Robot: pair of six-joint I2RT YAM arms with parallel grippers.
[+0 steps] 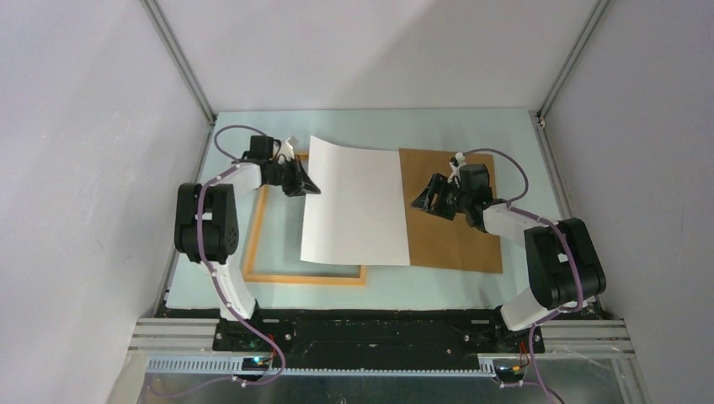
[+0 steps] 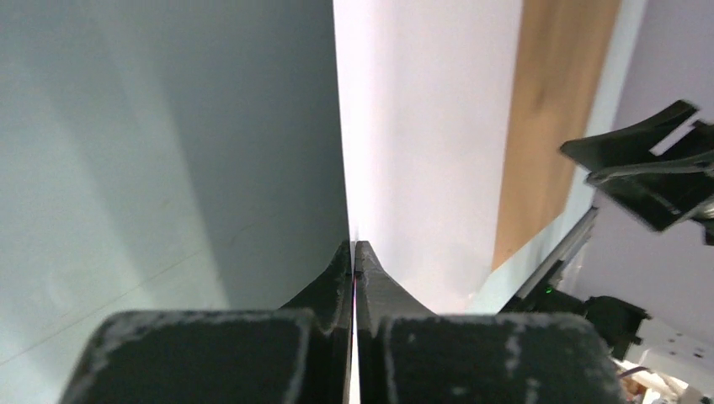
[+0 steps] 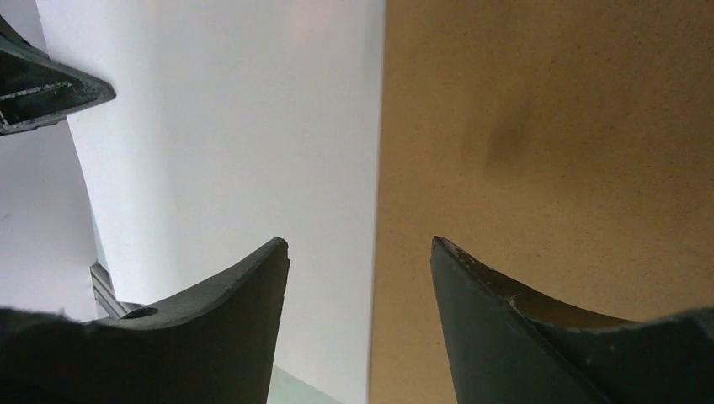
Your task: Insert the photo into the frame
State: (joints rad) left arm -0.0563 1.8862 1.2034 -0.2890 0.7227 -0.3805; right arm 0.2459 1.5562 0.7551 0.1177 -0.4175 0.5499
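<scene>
The photo [image 1: 354,202] lies white back up in the middle of the table, its picture side hidden. Its left part overlaps the orange-tan frame [image 1: 257,244] and its right edge rests on the brown backing board. My left gripper [image 1: 313,187] is shut on the photo's left edge, which looks slightly lifted. In the left wrist view the fingertips [image 2: 354,248] pinch the thin edge of the photo [image 2: 429,126]. My right gripper [image 1: 418,202] hovers open over the photo's right edge. The right wrist view shows its jaws [image 3: 360,244] apart and empty, straddling the photo's [image 3: 236,126] border.
A flat brown backing board [image 1: 455,227] lies right of the frame, partly under the photo, and fills the right half of the right wrist view [image 3: 547,126]. The pale green table [image 1: 522,160] is bounded by white walls and metal corner posts [image 1: 181,63].
</scene>
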